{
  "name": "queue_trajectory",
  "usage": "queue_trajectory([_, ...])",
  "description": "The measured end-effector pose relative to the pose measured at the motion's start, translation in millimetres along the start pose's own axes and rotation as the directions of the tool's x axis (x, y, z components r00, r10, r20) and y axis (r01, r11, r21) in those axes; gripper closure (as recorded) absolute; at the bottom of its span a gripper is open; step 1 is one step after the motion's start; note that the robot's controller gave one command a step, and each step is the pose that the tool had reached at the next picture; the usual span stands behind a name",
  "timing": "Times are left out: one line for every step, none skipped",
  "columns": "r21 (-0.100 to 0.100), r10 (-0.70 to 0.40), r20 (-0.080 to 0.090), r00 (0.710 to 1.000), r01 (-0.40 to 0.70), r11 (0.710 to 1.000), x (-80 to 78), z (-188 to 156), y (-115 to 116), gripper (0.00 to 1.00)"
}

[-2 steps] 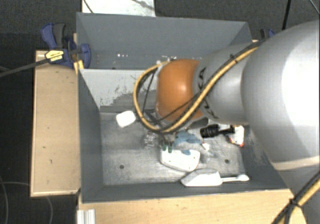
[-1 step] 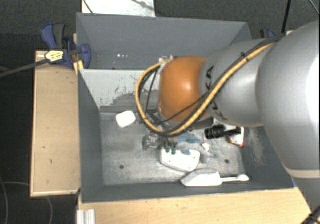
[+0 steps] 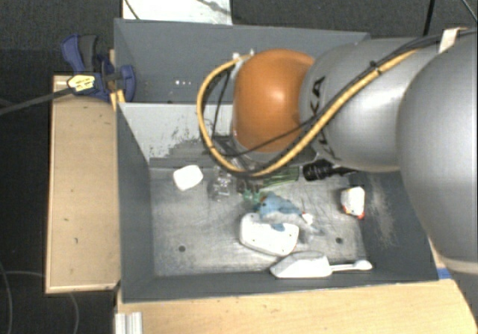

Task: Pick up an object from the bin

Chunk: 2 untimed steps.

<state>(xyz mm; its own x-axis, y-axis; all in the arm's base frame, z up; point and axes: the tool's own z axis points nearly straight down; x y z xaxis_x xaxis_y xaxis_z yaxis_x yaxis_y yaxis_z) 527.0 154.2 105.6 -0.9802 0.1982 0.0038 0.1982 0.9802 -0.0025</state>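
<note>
Camera view: 1 arm, its orange cover (image 3: 272, 97) over the bin's (image 3: 142, 213) back middle.
Counts: 1 white block (image 3: 187, 177), 1 blue crumpled piece (image 3: 278, 209), 1 white rounded case (image 3: 266, 237), 1 white brush (image 3: 302, 267), 1 white-and-red piece (image 3: 352, 202), 1 green scrap (image 3: 254, 195).
Gripper (image 3: 222, 185): low under the cover; spread or pressed together, cannot tell.
Nearest things: the green scrap just beside it, the blue crumpled piece next, touching the case's top.
</note>
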Motion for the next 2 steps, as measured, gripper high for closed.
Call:
queue_trajectory([0.002, 0.0, -0.003, 1.0, 0.0, 1.0, 21.8, -61, -9, 1.0])
queue_trajectory([-0.003, 0.005, 0.004, 1.0, -0.005, 1.0, 4.4, -64, 11, 1.0])
